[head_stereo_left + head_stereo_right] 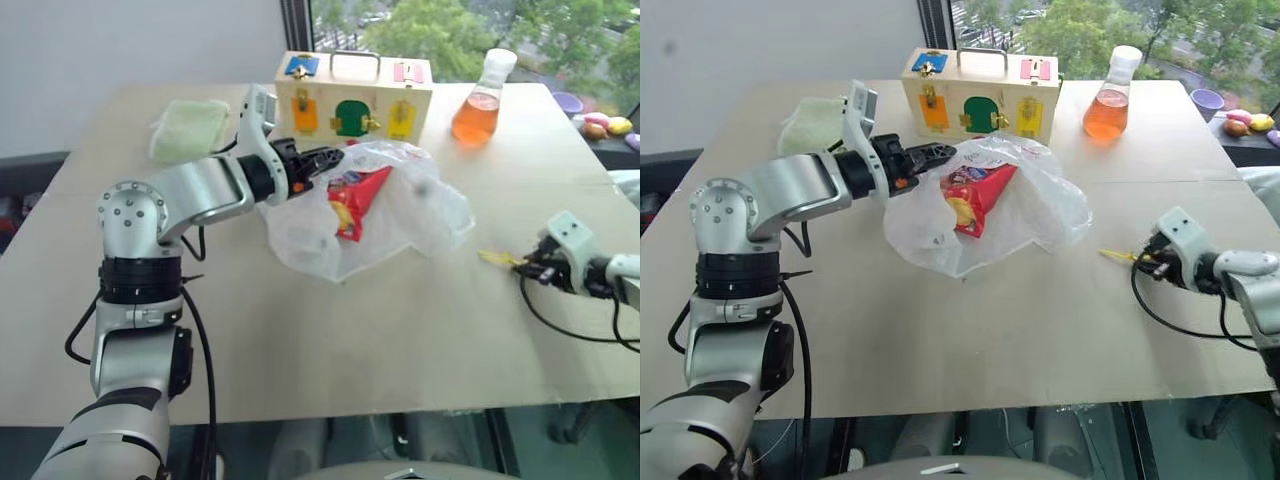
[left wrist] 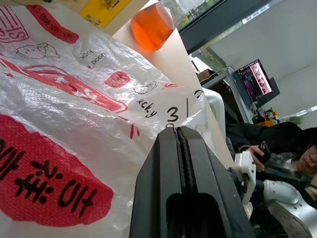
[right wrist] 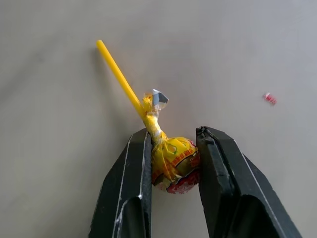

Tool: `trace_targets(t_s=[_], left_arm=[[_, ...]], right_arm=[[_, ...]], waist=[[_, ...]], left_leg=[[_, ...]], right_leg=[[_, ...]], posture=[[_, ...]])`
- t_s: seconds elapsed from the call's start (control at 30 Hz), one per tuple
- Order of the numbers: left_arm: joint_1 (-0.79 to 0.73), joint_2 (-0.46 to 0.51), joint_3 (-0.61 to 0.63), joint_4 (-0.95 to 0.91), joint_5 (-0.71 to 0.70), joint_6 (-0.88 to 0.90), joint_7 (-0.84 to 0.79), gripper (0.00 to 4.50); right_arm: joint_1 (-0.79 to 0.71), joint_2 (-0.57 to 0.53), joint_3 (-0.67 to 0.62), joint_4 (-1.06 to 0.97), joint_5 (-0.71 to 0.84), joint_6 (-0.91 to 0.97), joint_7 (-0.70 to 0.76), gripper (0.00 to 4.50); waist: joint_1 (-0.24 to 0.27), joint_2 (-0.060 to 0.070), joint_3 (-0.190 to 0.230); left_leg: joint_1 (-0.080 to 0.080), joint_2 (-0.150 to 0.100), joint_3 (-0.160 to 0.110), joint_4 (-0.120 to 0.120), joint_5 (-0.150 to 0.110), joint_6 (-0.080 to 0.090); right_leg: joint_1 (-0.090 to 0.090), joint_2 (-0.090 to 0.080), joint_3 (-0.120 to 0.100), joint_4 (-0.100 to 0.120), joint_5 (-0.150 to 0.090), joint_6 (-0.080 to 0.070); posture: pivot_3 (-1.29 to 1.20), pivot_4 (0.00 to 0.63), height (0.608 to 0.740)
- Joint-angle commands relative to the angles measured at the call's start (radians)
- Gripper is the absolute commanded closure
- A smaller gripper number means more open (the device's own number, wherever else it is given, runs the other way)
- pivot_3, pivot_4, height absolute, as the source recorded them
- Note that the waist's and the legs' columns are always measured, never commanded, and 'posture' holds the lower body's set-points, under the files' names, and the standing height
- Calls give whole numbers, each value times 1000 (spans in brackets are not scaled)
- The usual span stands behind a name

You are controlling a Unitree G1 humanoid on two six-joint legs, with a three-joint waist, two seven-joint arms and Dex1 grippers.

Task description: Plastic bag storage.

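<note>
Two grips: your left gripper (image 1: 326, 158) pinches the crinkly translucent-white plastic bag (image 1: 400, 215); right gripper (image 3: 173, 148) clamps a yellow-wrapped lollipop (image 3: 171, 161) (loading step). Carry it bagward.

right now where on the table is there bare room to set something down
Bare: the wide near strip of the tan table, bordered by the crinkly translucent-white plastic bag and the right gripper closed on a yellow lollipop. Crowded: the far edge, with the green cloth, wooden latch box and orange-liquid flask.
</note>
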Motion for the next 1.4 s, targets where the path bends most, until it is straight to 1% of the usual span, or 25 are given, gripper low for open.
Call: trace_targets(t_s=[0.03, 0.1, 0.13, 0.2, 0.23, 0.27, 0.3, 0.33, 0.43, 0.5, 0.57, 0.6, 0.63, 0.67, 0.7, 0.73, 0.83, 0.93, 1.0, 1.07, 1.17, 1.23, 1.3, 1.37, 1.4], left_arm=[[-16, 4, 22, -26, -9, -12, -10, 4500], [-26, 4, 21, -10, 1, -6, -19, 4500], [-33, 3, 20, 2, 10, -2, -27, 4500], [-50, 10, 17, 22, 20, 17, -44, 4500], [-55, 14, 17, 25, 23, 25, -50, 4500], [-60, 15, 16, 28, 26, 30, -55, 4500], [-64, 16, 16, 28, 29, 33, -57, 4500], [-68, 15, 17, 29, 33, 35, -58, 4500], [-71, 10, 17, 20, 28, 35, -52, 4500], [-64, 6, 17, 0, 19, 31, -44, 4500], [-54, 5, 20, -12, 19, 26, -40, 4500], [-47, 4, 23, -18, 25, 22, -41, 4500], [-41, 3, 25, -24, 30, 19, -43, 4500], [-37, 2, 26, -28, 34, 17, -44, 4500], [-31, 2, 23, -39, 47, 18, -54, 4500], [-25, -3, 20, -47, 63, 14, -59, 4500], [-19, -18, 19, -50, 114, 8, -83, 4500], [-24, -27, 21, -49, 174, 14, -150, 4500], [-25, -30, 19, -53, 207, 26, -193, 4500], [-25, -34, 16, -52, 231, 36, -221, 4500], [-35, -45, 13, -44, 266, 47, -256, 4500], [-43, -58, 15, -39, 285, 56, -272, 4500], [-45, -67, 15, -41, 304, 62, -283, 4500], [-43, -72, 21, -51, 312, 71, -288, 4500], [-42, -71, 24, -57, 319, 76, -291, 4500]], right_arm=[[46, 36, -155, -396, 321, 229, 29, 3730], [11, 104, -152, -508, 424, 311, -38, 3730], [-38, 171, -115, -530, 442, 344, -100, 3730], [-201, 385, 29, -451, 354, 351, -279, 3730], [-292, 483, 102, -341, 260, 300, -363, 3730], [-351, 542, 145, -261, 194, 262, -412, 3730], [-430, 608, 180, -103, 95, 162, -483, 3730], [-483, 651, 199, 8, 30, 90, -530, 3730], [-631, 714, 264, 335, -129, -173, -579, 3730], [-680, 734, 293, 433, -188, -265, -569, 2641], [-672, 715, 324, 402, -244, -292, -556, 1827], [-639, 698, 310, 322, -216, -257, -515, 1378], [-605, 686, 289, 241, -179, -217, -478, 1378], [-582, 680, 271, 186, -152, -188, -453, 613], [-534, 650, 262, 73, -110, -138, -410, 231], [-465, 605, 249, -89, -41, -66, -363, 43], [-306, 504, 158, -458, 125, 111, -324, 43], [-142, 427, 16, -707, 231, 187, -336, 43], [-39, 402, -43, -805, 236, 210, -378, 43], [21, 408, -71, -849, 189, 228, -468, 43], [23, 442, -53, -810, 72, 266, -636, 43], [-33, 487, 4, -707, -7, 254, -725, 43], [-95, 560, 26, -582, -38, 224, -771, 43], [-149, 598, 53, -432, -86, 159, -780, 43], [-168, 616, 52, -367, -100, 123, -782, 578]], waist=[[-3, 1, 0], [-18, 0, 0], [-21, 0, 0], [-29, -2, 0], [-36, -3, 0], [-44, -2, 1], [-44, -1, 1], [-43, -1, 1], [-29, -1, 1], [-21, -2, 1], [-21, -2, 1], [-22, -1, 0], [-23, -1, 0], [-24, -1, 0], [-26, -1, 0], [-25, -1, 0], [-20, 0, 0], [-20, 0, 0], [-16, 0, 0], [-20, 0, 0], [-24, -1, 0], [-25, -1, 0], [-27, -2, 0], [-26, -1, 0], [-25, 0, 0]], left_leg=[[0, 0, 0, 0, 0, 0], [1, 1, 1, 0, 0, 0], [2, 1, 1, 0, 0, 0], [7, 2, 2, 0, 0, 0], [8, 3, 2, 0, 0, 0], [9, 3, 2, 1, 0, 0], [10, 3, 2, 1, 1, -1], [9, 2, 1, 1, 2, -1], [7, 1, -2, 1, 2, -2], [3, 0, -3, 0, 3, -3], [-1, 0, -3, -1, 4, -7], [-7, 0, -4, -2, 4, -7], [-15, 0, -4, -2, 5, -7], [-21, -1, -5, -2, 5, -7], [-24, -1, -6, -2, 5, -7], [-28, -1, -7, -2, 5, -7], [-29, -3, -9, -3, 5, -7], [-27, -2, -8, -1, 5, -7], [-20, -2, -9, -1, 2, -3], [-6, 0, -9, -1, 2, -2], [3, 0, -4, -1, 2, -2], [8, 0, -3, 0, 2, -2], [9, 1, -3, 0, 2, -2], [9, 1, -3, 0, 2, -2], [9, 1, -4, 0, 2, -2]], right_leg=[[0, 0, 0, 0, 0, 0], [0, 1, 1, 1, 0, 0], [0, 1, 1, 1, 0, 0], [4, 3, 2, 1, 0, 0], [6, 4, 2, 1, 0, 0], [7, 4, 2, 1, 0, 0], [6, 4, 3, 1, -3, -1], [6, 4, 2, 1, -2, -1], [6, 4, 1, 1, 2, -1], [3, 3, 0, 0, 3, -1], [-2, 2, 0, 0, 3, -1], [-8, 2, 0, 1, 3, -1], [-15, 1, -1, 2, 3, -1], [-21, 0, -2, 2, 3, -1], [-24, -1, -3, 2, 3, -1], [-27, -2, -4, 1, 3, -1], [-28, -3, -7, 1, 3, -1], [-25, -2, -7, -2, 3, -1], [-16, -1, -8, -1, 2, -1], [-3, 1, -8, -2, 1, -1], [3, 2, -3, -2, -3, -1], [7, 2, -2, -1, -3, -1], [7, 4, 0, 0, -3, -1], [7, 4, 0, 1, -3, -2], [6, 5, 0, 1, -1, -5]], posture=[[0, 150, 740], [0, 150, 740], [0, 150, 740], [0, 150, 740], [0, 150, 740], [0, 150, 740], [0, 150, 740], [0, 150, 740], [0, 150, 740], [0, 150, 740], [0, 150, 740], [0, 150, 740], [0, 150, 740], [0, 150, 740], [0, 150, 740], [0, 150, 740], [0, 150, 740], [0, 150, 740], [0, 150, 740], [0, 150, 740], [0, 150, 740], [0, 150, 740], [0, 150, 740], [0, 150, 740], [0, 150, 740]])
